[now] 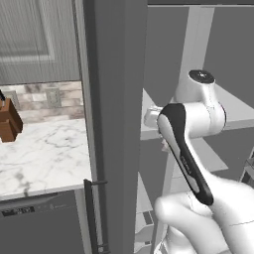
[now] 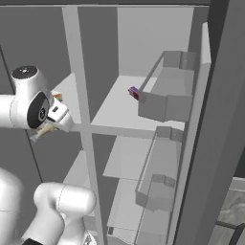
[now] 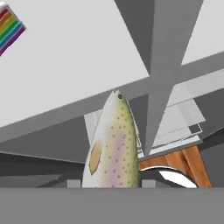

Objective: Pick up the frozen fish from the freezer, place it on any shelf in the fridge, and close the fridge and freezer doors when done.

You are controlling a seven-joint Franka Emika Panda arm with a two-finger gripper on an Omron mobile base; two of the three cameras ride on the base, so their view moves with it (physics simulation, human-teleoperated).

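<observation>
My gripper [image 2: 50, 125] is shut on the frozen fish [image 3: 113, 148], a pale speckled body that rises from the bottom of the hand view. In the right base view the fish [image 2: 42, 131] hangs out from the hand, in front of the freezer shelf [image 3: 74, 57] edge and left of the divider [image 2: 79, 95]. The fridge's uppermost shelf [image 2: 115, 107] lies to the right of that divider. Both doors stand open: the freezer door [image 1: 114, 124] on the left and the fridge door [image 2: 220, 124] on the right.
A rainbow-striped cake slice [image 3: 9, 26] sits on the freezer shelf beyond the fish. A small purple can [image 2: 134, 92] stands at the back of the fridge's top shelf. Door bins [image 2: 167, 106] jut from the fridge door. A marble counter [image 1: 44, 154] lies left of the freezer door.
</observation>
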